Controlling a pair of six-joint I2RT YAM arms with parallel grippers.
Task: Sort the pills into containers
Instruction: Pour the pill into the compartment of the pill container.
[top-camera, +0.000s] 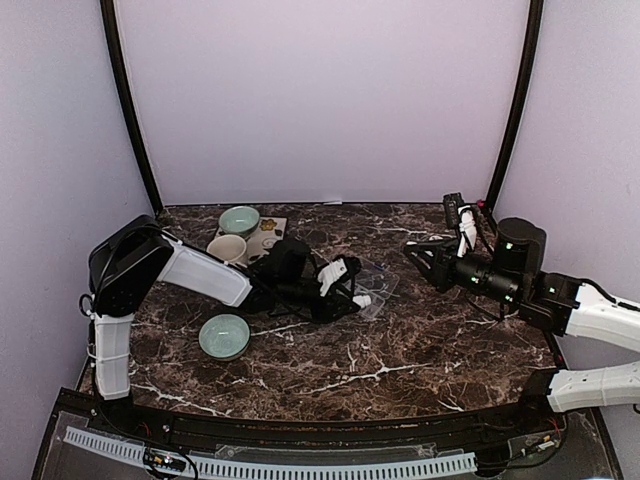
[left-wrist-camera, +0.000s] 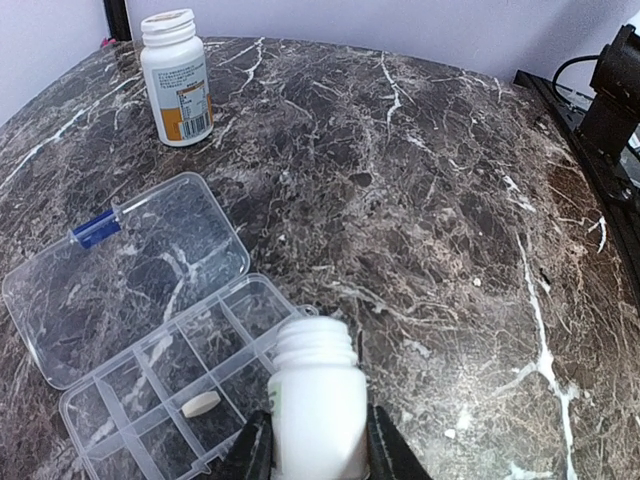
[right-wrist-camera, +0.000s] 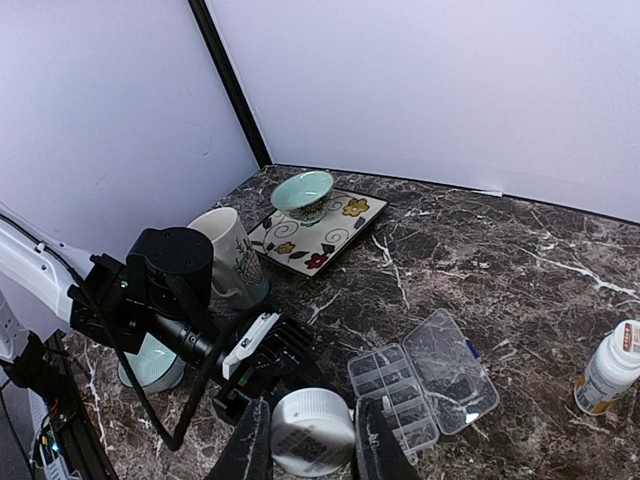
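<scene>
The clear compartment box (left-wrist-camera: 150, 405) lies with its lid (left-wrist-camera: 120, 270) swung open; it also shows in the overhead view (top-camera: 378, 288) and the right wrist view (right-wrist-camera: 400, 390). One beige oblong pill (left-wrist-camera: 200, 404) rests in a compartment. My left gripper (left-wrist-camera: 318, 442) is shut on an uncapped white pill bottle (left-wrist-camera: 318, 385), which is tilted with its open neck over the box's near left edge. My right gripper (right-wrist-camera: 310, 435) hovers right of the box, shut on a white ribbed cap (right-wrist-camera: 312, 428). In the overhead view the left gripper (top-camera: 345, 275) hovers at the box's edge and the right gripper (top-camera: 415, 255) stays apart.
A second white bottle (left-wrist-camera: 175, 80) with an orange label stands beyond the box, near the right arm (top-camera: 466, 240). A pale green bowl (top-camera: 224, 335) sits front left. A mug (right-wrist-camera: 230, 255) and another green bowl (right-wrist-camera: 303, 190) on a flowered tray (right-wrist-camera: 345, 225) stand at the back left.
</scene>
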